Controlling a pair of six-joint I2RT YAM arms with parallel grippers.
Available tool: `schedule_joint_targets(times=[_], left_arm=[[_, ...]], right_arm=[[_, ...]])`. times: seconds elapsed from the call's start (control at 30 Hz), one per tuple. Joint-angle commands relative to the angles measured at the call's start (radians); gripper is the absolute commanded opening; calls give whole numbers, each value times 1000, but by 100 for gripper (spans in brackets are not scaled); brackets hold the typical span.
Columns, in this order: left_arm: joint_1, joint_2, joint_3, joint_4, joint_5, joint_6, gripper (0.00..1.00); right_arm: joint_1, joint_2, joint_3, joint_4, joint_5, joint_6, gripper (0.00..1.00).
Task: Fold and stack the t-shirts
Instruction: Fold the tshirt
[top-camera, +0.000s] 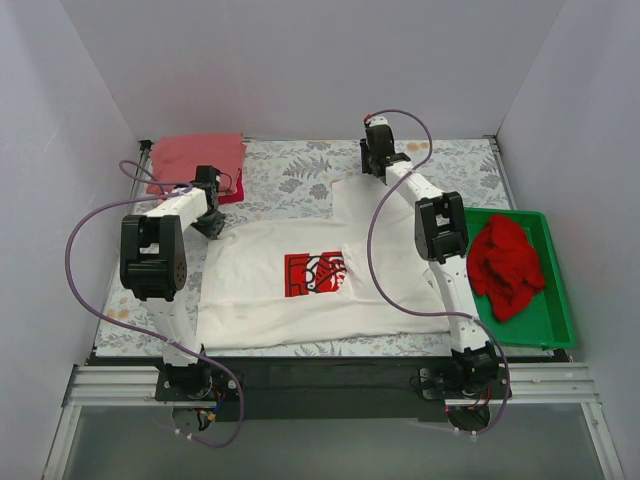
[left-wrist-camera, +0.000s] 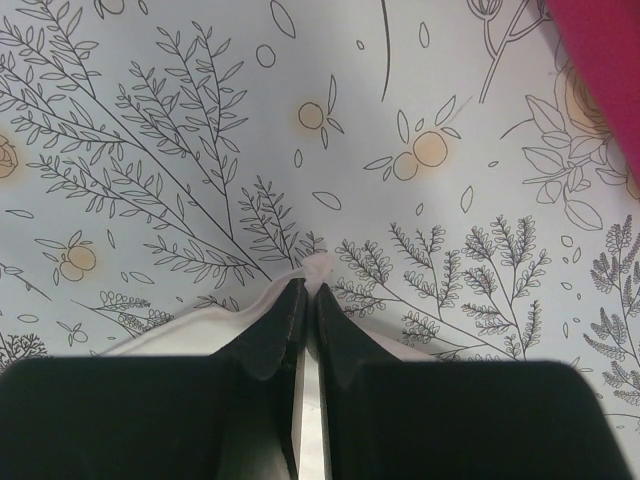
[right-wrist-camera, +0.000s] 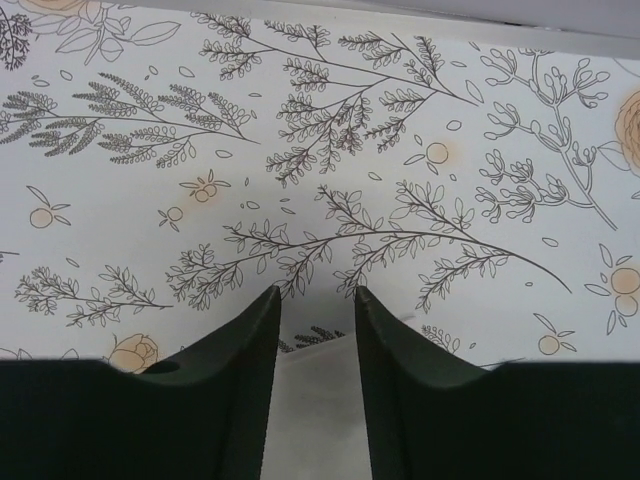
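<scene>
Lying flat across the frame's centre, the white t-shirt (top-camera: 260, 300) awaits folding. The left gripper (left-wrist-camera: 308, 290) is clamped on its upper-left corner, while the right gripper (right-wrist-camera: 315, 295), jaws apart, hovers over the upper edge, probably to match that hold.

**White t-shirt** (top-camera: 250, 290): spread flat at the centre of the top view, with its red chest print (top-camera: 315, 272) facing up and one part reaching toward 1 o'clock. Its 10 o'clock corner (left-wrist-camera: 312, 268) is nipped between the closed fingers of the left gripper (left-wrist-camera: 308, 290).

**Red t-shirt** (top-camera: 505, 262): crumpled in a heap at 3 o'clock, inside a green tray (top-camera: 545, 322).

**Pink t-shirts** (top-camera: 197, 158): folded and stacked flat at 10 o'clock, with a crimson edge (top-camera: 233, 190) showing beneath.
</scene>
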Motion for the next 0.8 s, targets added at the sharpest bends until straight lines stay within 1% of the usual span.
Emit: schedule_joint_targets(times=[0.0,0.07,0.13,0.17,0.2,0.23,0.27,0.43,0.53,0.6,0.63,0.67,0.7,0.73,0.77], left_arm=[[5,-25,26,-5,-25,7,0],[6,-28,26,-5,-22,5,0],[5,-30,26,-5,-17,5,0],[5,-33,26,-5,-16,7,0],[6,-36,26,-5,-16,7,0],[5,-37,25,-7,-17,7,0],[5,-39,26,-5,-16,7,0],[5,-50,22,-5,-17,8,0],[5,-48,20,-5,-19,7,0],[5,-48,22,-4,-19,7,0],[5,-47,23,-3,-17,5,0],[5,-45,23,-3,-17,5,0],[6,-44,26,-3,-17,5,0],[6,-44,26,-3,-14,4,0],[5,-44,28,-3,-14,2,0]], right_arm=[[22,-46,-30,-119,59,-45,37],[25,-69,-45,-120,62,-46,30],[28,-90,-54,-125,64,-45,27],[28,-96,-63,-127,64,-42,29],[28,-104,-66,-128,64,-45,33],[28,-113,-74,-128,67,-46,47],[28,-116,-80,-130,75,-48,49],[28,-95,-63,-130,162,-129,52],[25,-83,-62,-134,170,-142,56],[25,-81,-65,-143,165,-131,57],[25,-81,-73,-154,149,-120,59],[24,-84,-73,-171,139,-76,62],[25,-86,-79,-185,127,-44,63],[24,-98,-100,-202,81,-19,62],[24,-104,-115,-205,55,5,60]])
